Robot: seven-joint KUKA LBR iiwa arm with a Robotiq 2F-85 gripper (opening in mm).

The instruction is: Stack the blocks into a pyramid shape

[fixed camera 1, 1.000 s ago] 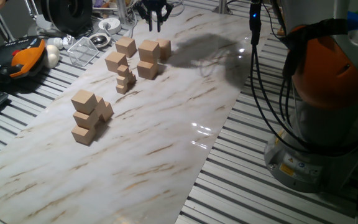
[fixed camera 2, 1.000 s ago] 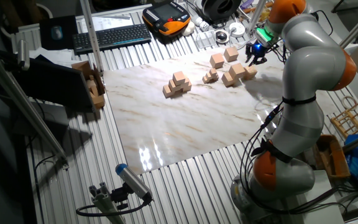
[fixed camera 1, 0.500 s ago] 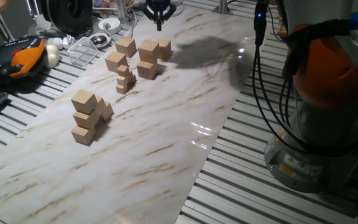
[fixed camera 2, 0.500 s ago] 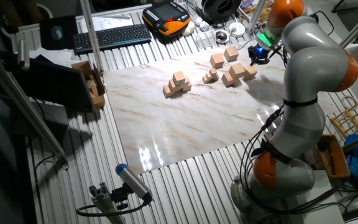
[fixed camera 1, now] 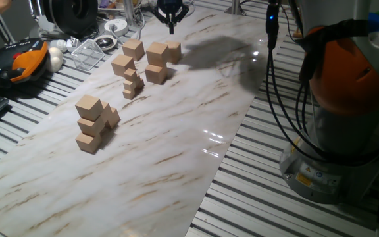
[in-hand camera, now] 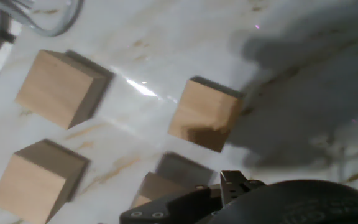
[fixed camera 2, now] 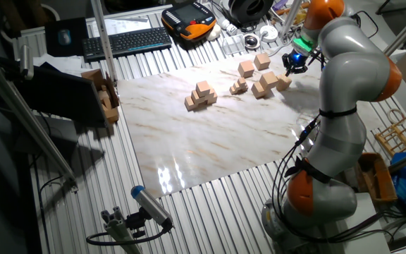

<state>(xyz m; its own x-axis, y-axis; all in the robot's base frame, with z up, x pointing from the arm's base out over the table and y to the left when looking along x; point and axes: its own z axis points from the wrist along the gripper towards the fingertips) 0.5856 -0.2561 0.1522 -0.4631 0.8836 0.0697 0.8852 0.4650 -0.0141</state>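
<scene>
While hovering above far blocks (fixed camera 1: 156, 60), gripper (fixed camera 1: 170, 25) empty w/ jaws closed, pyramid shape (fixed camera 1: 95, 123) apart.

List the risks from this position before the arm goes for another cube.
1. The gripper hangs above a tight cluster: the single cube sits right beside the two-high stack, so a finger may bump and topple the stack.
2. The small cubes are piled loosely near the cluster; a sweep towards the pyramid could scatter them.

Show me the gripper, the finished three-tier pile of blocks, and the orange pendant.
gripper (fixed camera 1: 170, 25), one fixed view, between its fingertips.
three-tier pile (fixed camera 1: 91, 124), one fixed view, middle cube's face.
orange pendant (fixed camera 1: 28, 60), one fixed view, orange casing.
</scene>
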